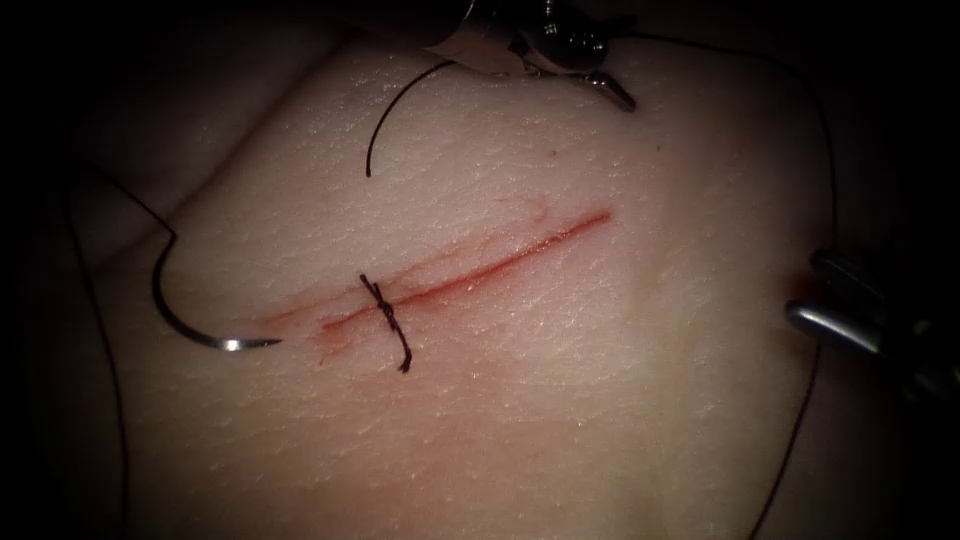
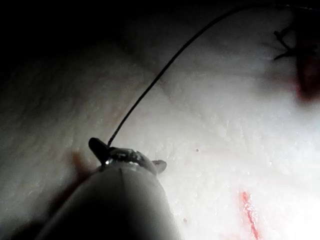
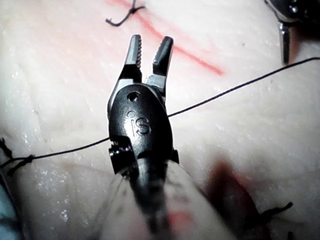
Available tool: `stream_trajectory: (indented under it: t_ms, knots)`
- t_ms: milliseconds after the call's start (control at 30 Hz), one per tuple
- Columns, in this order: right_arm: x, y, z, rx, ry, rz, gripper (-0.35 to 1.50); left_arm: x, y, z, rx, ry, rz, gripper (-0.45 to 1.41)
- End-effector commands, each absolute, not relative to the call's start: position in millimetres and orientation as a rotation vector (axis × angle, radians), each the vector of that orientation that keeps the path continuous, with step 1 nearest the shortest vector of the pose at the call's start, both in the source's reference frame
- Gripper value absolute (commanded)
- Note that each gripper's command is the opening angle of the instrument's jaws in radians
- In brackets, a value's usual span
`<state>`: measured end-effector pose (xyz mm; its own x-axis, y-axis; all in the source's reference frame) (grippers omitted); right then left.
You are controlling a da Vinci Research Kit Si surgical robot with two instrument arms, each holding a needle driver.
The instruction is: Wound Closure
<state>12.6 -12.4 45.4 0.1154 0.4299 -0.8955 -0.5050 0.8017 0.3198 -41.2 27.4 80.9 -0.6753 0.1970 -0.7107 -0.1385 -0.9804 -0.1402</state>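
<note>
While I watch from the endoscope, the needle (image 1: 190, 318) lies free on the tissue (image 1: 560, 400) near its left edge, just left of the cut's (image 1: 480, 272) left end. Its shiny tip points toward the cut and rests on the surface; I cannot tell whether it pricks the skin. Neither tool holds it.

My left pincer (image 1: 600, 75) sits at the tissue's far edge, beyond the cut. From its own wrist camera the left pincer (image 2: 127, 152) looks spread open beside the thread (image 1: 395, 110), which arcs away from the tip across the pale surface. In the endoscope that strand curls down from the tool and ends loose on the tissue, short of the cut.

My right pincer (image 1: 835, 300) hangs at the tissue's right edge, well apart from the cut. Its wrist camera shows the right pincer (image 3: 149, 52) spread and holding nothing, its toothed faces bare. A length of thread passes behind the tool's head there, and I cannot tell whether it touches it.

One knot (image 1: 385, 318) crosses the cut near its left end, with a short tail on the near side. Red fluid (image 1: 335, 335) tints the cut and the skin around the knot.
</note>
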Motion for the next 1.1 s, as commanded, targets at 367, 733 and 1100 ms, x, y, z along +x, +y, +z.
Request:
stream_trajectory:
  t_ms: [367, 733, 1100]
  knots:
    - [19.0, -13.9, 47.0, -0.002, 1.303, 0.644, 0.48, -34.1, 30.1, 67.7, -1.488, -0.208, 2.389, 1.04]
    - [22.5, -14.6, 51.2, 0.073, 1.282, 0.567, 0.63, -25.6, 18.2, 58.1, -1.523, -0.180, 2.439, 0.49]
    - [22.4, -14.8, 54.2, 0.095, 1.286, 0.525, 0.61, -23.5, 7.2, 59.9, -1.364, 0.013, 2.606, 0.34]
